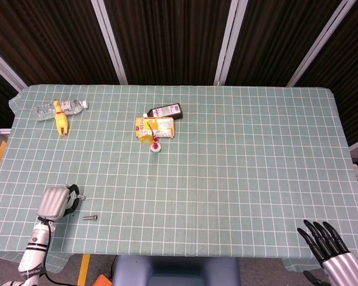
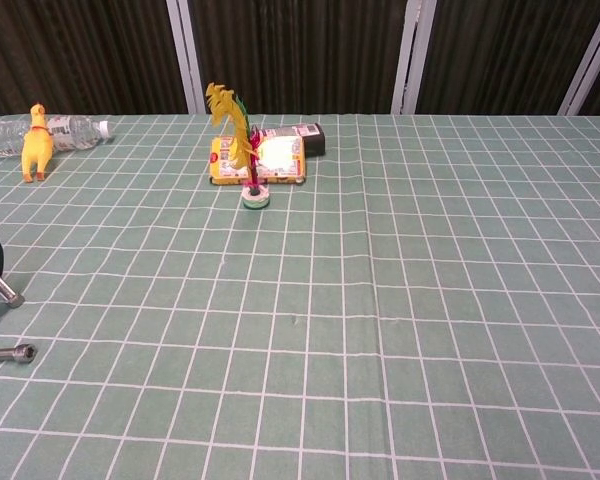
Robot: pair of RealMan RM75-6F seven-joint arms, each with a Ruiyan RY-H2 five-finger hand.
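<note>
Left robot hand [image 1: 55, 202]: at the near left corner of the table, fingers closed on a bolt [image 2: 4, 289]; in the chest view only the bolt and a dark finger edge show at the left border, the bolt's head end pointing down and to the right.
Held bolt: resting on the cloth, tilted; mostly hidden by the hand in the head view.
Second bolt [image 1: 90, 218]: lying flat on the table [image 1: 238, 179], just right of and nearer than the left robot hand, apart from it.
Right robot hand [image 1: 331, 250]: off the near right corner of the table, dark fingers spread apart, holding nothing; seen in the head view only.
Table cover: green cloth with a white grid.
Yellow box [image 1: 156, 127]: centre-left, far half, lying flat.
Dark bottle [image 1: 164, 111]: lying just behind the box.
Feather toy [image 2: 242, 150]: upright on a small round base, in front of the box.
Rubber chicken [image 1: 61, 118]: far left, touching or just beside a clear water bottle [image 1: 51, 109] lying on its side.
</note>
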